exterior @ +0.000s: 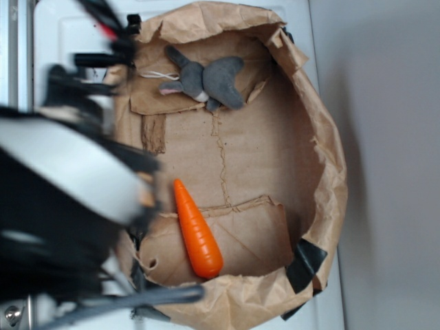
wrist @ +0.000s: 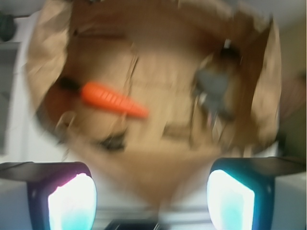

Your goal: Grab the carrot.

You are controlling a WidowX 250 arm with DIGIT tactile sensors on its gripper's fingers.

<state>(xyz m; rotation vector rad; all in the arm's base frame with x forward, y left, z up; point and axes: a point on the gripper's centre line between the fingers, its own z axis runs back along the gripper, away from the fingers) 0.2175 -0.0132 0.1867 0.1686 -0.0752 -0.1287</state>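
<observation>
At the wrist, the gripper shows, spread wide, carrot beyond.

Your exterior view looks straight down, close over the paper bag; your wrist view faces the same bag past the gripper, blurred.

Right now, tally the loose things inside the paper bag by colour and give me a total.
Orange: 1, the carrot
Grey: 1, the plush bunny
Total: 2, both lying apart inside the brown paper bag.
</observation>
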